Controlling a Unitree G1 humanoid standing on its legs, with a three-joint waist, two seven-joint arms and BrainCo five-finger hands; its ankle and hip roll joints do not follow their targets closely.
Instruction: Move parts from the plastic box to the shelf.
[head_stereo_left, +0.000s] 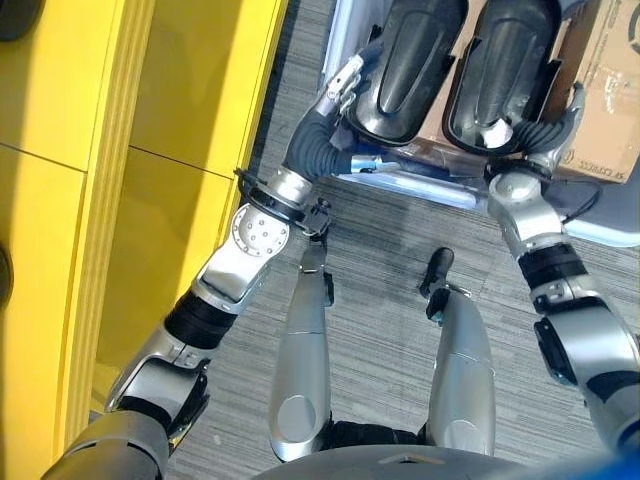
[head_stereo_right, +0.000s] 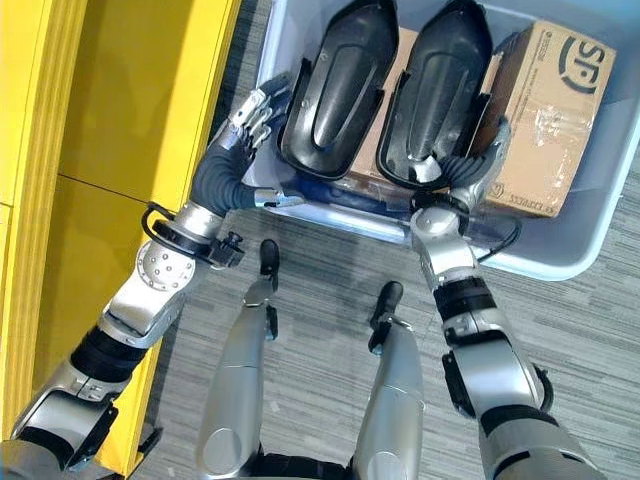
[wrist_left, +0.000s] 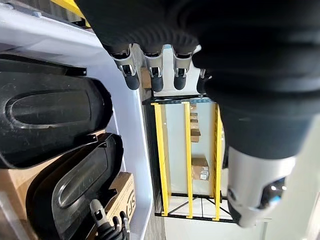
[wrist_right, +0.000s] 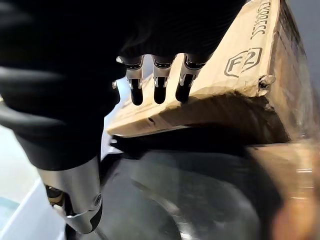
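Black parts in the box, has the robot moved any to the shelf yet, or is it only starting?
Only starting, it seems. Both black parts lie in the plastic box beside a cardboard box. The left robot hand reaches in by the left part with straight fingers, holding nothing. The right robot hand sits at the right part's edge; its grip is unclear. Lifting and carrying to the yellow shelf remain.

2 parts (head_stereo_right: 330, 85) in box (head_stereo_right: 585, 235), shelf (head_stereo_right: 130, 110) left

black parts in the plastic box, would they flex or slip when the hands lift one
Black parts look like rigid moulded shells, so probably stiff and light for their size. Their glossy curved surface may slip under fingers. They lean on the cardboard box, so lifting one could shift its neighbour.
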